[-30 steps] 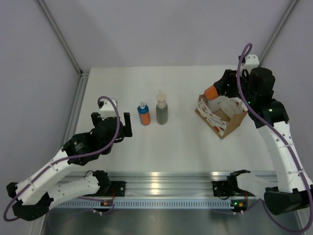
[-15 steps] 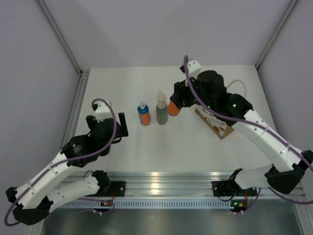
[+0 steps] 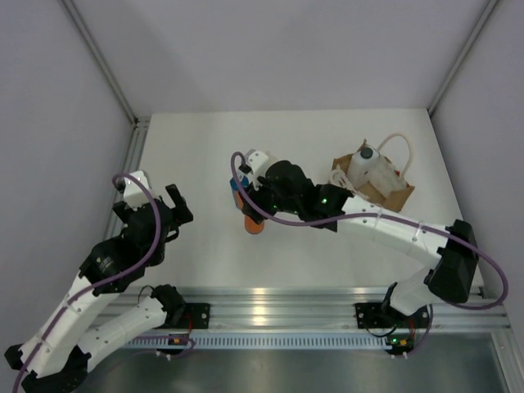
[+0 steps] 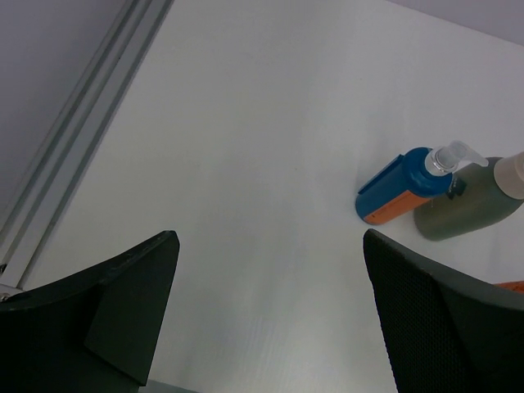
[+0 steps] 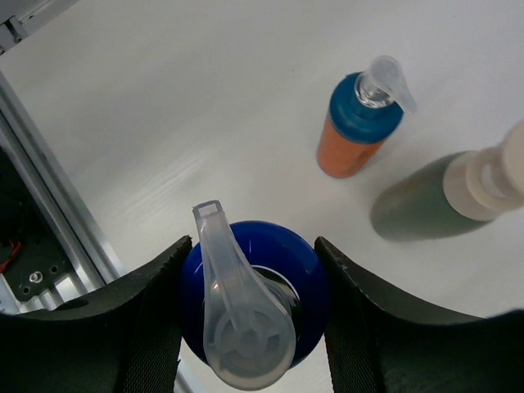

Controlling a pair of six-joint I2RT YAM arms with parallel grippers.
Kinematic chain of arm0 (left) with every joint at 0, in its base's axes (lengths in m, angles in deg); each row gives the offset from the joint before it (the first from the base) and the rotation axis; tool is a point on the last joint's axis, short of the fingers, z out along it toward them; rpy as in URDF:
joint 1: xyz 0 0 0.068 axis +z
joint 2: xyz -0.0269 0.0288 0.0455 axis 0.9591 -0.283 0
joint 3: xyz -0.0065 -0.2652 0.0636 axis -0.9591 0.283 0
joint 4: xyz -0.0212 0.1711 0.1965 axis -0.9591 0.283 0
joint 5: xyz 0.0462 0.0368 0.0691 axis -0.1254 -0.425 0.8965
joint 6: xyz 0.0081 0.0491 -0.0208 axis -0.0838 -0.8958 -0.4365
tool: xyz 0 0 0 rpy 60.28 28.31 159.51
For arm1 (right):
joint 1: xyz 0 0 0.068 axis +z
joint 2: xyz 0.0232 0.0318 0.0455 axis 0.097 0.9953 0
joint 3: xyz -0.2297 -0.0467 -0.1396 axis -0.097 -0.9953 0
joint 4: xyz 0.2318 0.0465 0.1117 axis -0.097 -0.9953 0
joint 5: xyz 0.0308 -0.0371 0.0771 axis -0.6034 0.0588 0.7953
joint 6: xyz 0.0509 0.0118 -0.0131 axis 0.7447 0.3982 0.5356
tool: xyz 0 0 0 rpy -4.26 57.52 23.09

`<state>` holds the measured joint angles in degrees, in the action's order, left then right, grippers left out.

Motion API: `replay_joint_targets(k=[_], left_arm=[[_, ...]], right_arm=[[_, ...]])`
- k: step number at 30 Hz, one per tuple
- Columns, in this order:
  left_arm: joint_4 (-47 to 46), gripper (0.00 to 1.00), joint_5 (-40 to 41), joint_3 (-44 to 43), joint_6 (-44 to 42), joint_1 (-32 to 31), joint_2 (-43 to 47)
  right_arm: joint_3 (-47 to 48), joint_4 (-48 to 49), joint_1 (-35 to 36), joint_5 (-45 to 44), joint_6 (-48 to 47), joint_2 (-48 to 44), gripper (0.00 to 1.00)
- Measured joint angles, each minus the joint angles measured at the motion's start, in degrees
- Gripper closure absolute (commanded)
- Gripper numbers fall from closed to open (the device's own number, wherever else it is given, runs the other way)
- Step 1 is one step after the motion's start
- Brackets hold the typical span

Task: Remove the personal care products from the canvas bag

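Left gripper has swung back toward the left edge of the worktop, jaws spread wide, nothing between them. In the middle, one orange bottle and the grey-green bottle stand side by side. And here comes the right gripper, all the way across from the canvas bag within a second, clamped on the blue cap of the second orange bottle, just beside that pair; whether it has touched down, I cannot tell. Far right, the white bottle alone sits in the bag: by my reckoning, one set-down, one fetch left.
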<state>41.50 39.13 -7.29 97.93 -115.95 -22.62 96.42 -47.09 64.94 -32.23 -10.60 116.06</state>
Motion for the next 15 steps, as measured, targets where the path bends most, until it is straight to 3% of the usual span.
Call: replay_joint_targets(k=[7,15], left_arm=[[0.0,0.02,-0.1,0.0,0.3,2.3,0.6],[0.1,0.02,1.2,0.2,1.3,3.4,6.6]], right_arm=[[1.9,9.1,1.0,3.9,-2.6,12.3,1.0],[11.3,11.5,1.0,6.6,-5.5,27.4,1.0]])
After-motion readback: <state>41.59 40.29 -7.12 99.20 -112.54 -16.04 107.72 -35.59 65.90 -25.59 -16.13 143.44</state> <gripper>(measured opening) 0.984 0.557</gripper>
